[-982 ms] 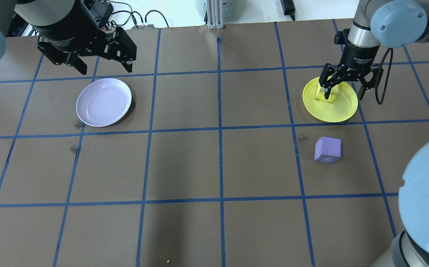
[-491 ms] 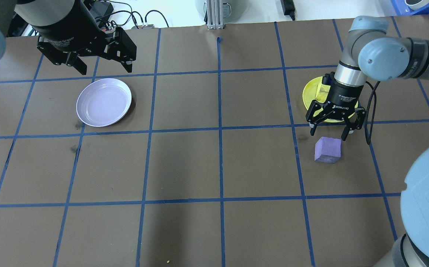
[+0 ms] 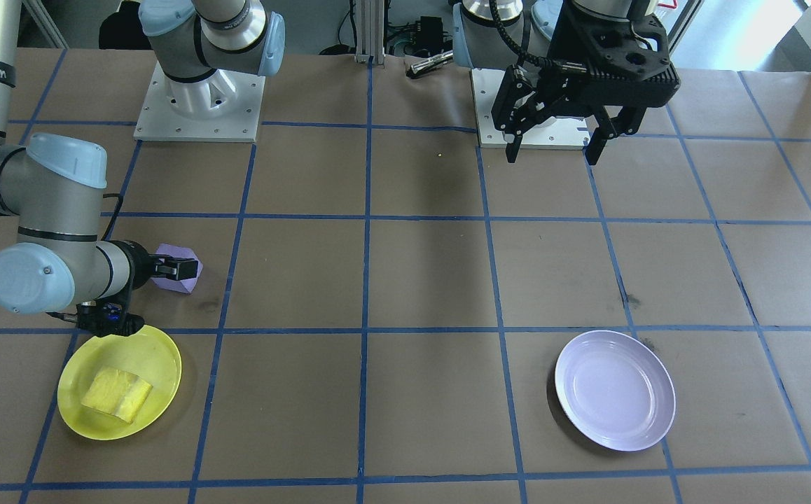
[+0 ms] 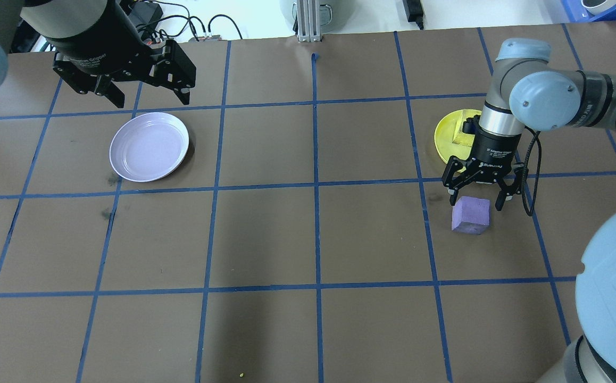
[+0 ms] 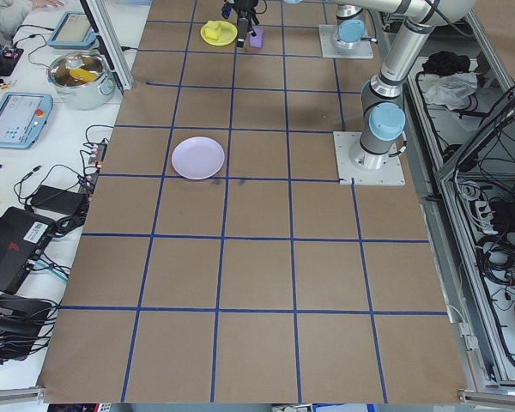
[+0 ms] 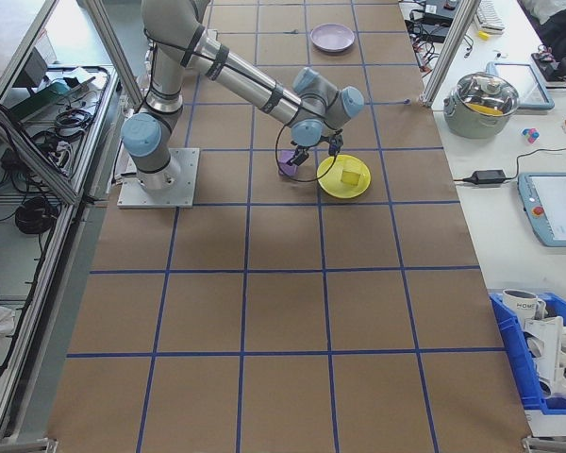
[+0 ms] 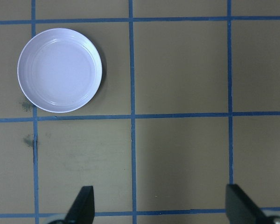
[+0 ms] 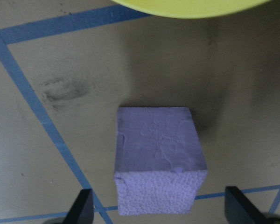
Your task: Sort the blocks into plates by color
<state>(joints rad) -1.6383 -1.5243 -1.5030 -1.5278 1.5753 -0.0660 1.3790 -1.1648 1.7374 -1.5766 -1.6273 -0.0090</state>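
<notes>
The right gripper [image 4: 475, 201] hovers spread wide over the purple block [image 4: 471, 215] on the desk [image 4: 308, 239] beside the yellow plate [image 4: 444, 139]; descending off-centre, a fingertip could knock the block askew.

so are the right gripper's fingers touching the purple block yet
Apart. The right wrist-mounted view shows the right gripper open, its fingers either side of the purple block with bare table visible in both gaps.

The purple block [image 8: 158, 158] looks matt, pitted foam; the lavender plate [image 7: 59, 70] is smooth glossy plastic.
</notes>
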